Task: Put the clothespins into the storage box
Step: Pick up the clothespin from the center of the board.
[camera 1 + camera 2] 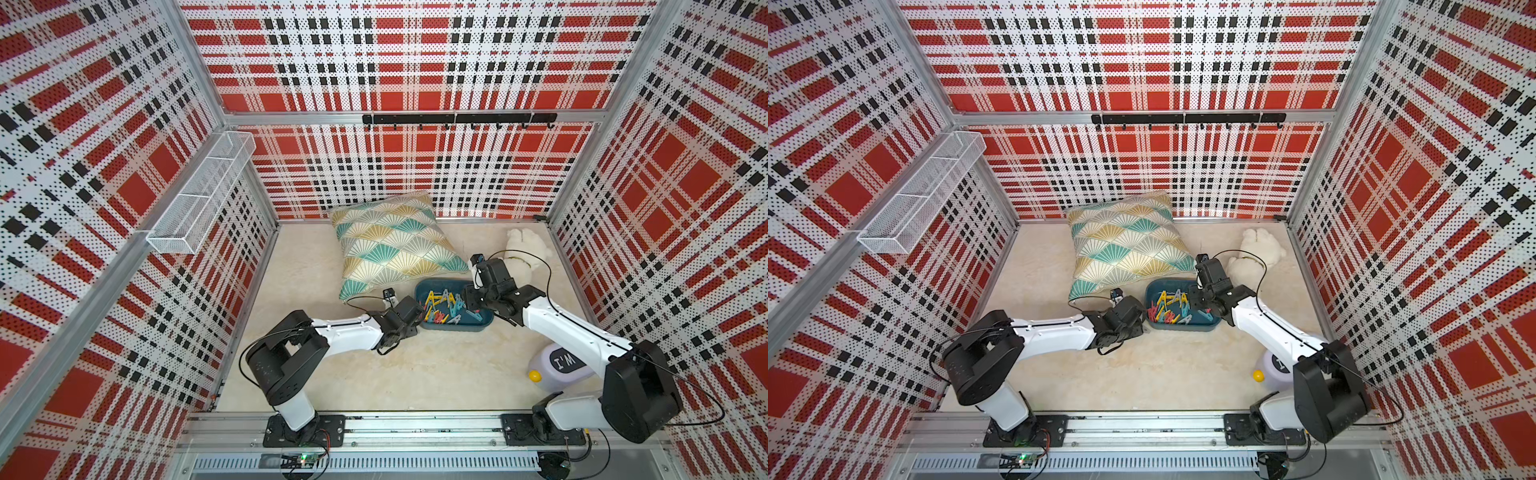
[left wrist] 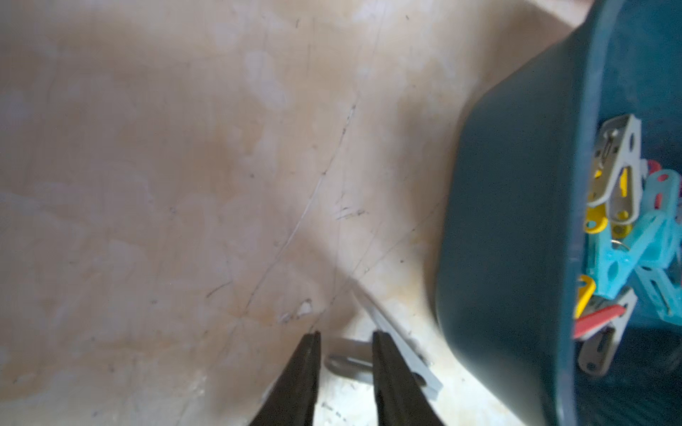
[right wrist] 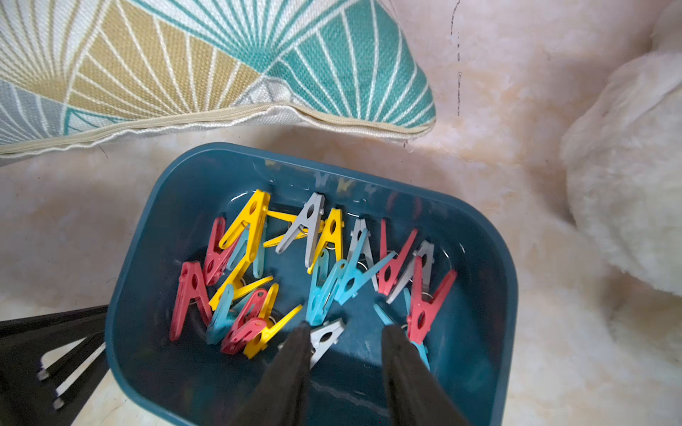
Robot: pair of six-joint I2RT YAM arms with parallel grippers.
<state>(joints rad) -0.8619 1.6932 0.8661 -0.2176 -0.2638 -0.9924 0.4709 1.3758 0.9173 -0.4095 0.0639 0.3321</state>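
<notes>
Reaching for what appears to be the last loose piece, the left gripper, at the bottom of the left wrist view, is open and empty over a grey clothespin just outside the storage box at right. The other clothespins lie heaped inside it, at the centre of the right wrist view. The right gripper hangs spread and empty above that heap at lower centre. The likely next move is to grip the pin, raise it over the rim and release it inside; room is tight, with the right gripper occupying the box, the pillow near its upper edge and the plush toy at right.
</notes>
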